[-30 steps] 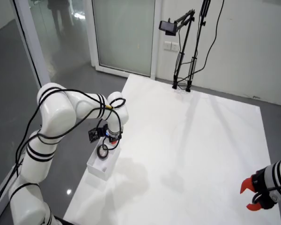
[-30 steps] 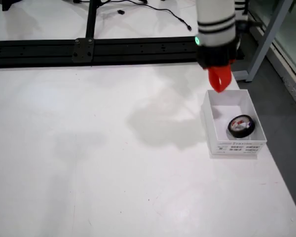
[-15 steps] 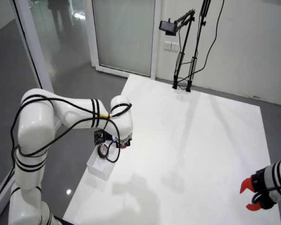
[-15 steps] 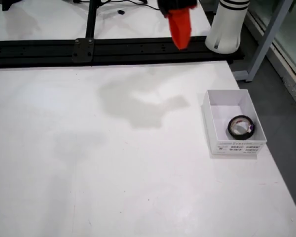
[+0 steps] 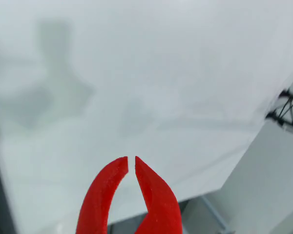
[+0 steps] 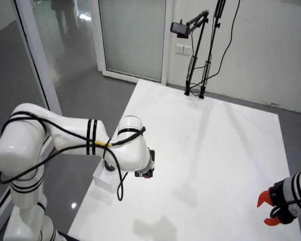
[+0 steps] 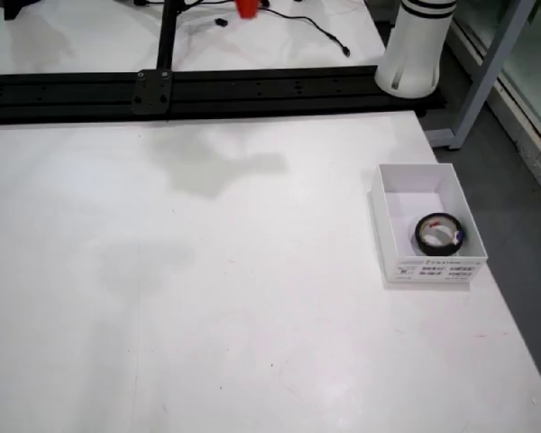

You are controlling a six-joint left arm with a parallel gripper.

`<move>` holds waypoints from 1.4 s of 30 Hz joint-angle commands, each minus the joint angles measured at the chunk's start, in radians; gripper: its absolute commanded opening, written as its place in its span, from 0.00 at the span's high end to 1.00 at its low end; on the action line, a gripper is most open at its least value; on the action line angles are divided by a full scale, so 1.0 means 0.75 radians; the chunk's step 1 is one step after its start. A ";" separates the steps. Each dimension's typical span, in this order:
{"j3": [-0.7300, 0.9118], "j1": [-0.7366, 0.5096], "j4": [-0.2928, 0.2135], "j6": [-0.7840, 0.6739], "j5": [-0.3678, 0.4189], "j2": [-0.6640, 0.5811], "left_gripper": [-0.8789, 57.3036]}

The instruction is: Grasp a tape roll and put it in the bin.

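Tape roll [image 7: 438,234], a black ring with a pale core and a bit of shine on it, is lying flat inside the small white open-top cardboard bin [image 7: 406,185], down in the corner nearest the printed label. So judging by how things lie, the drop looks done and nothing is left on the white tabletop [image 7: 207,298] to pick.

The red 2-finger gripper [image 5: 131,164] is nowhere close to it. In the view that rides on the gripper, the curved red fingers [image 5: 103,195] come together at the tips with only a thin slit between them, nothing pinched, and all they face is bare white surface. No roll, no bin in that view at all.

In the wide room view the white arm [image 6: 80,138] is folded up over the table's left edge, and the bin peeks out underneath it. A 2nd arm with a red gripper [image 6: 271,207] sits at the lower right corner, well apart.

The relation that matters: the roll sits below and out of the jaws' line of sight, ring axis pointing straight up. If anything were to go back for it, I'd guess a top-down approach, but there's no call for that.
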 commanded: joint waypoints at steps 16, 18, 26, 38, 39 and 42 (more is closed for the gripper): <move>-0.216 -0.237 -0.238 0.483 -0.121 0.016 0.99; -0.177 -0.231 -0.250 0.483 -0.113 -0.013 0.99; -0.144 -0.180 -0.314 0.483 -0.060 -0.033 0.99; -0.144 -0.082 -0.348 0.483 -0.039 -0.027 0.98; -0.144 -0.071 -0.336 0.483 -0.037 -0.027 0.98; -0.144 -0.024 -0.330 0.483 -0.037 -0.027 0.98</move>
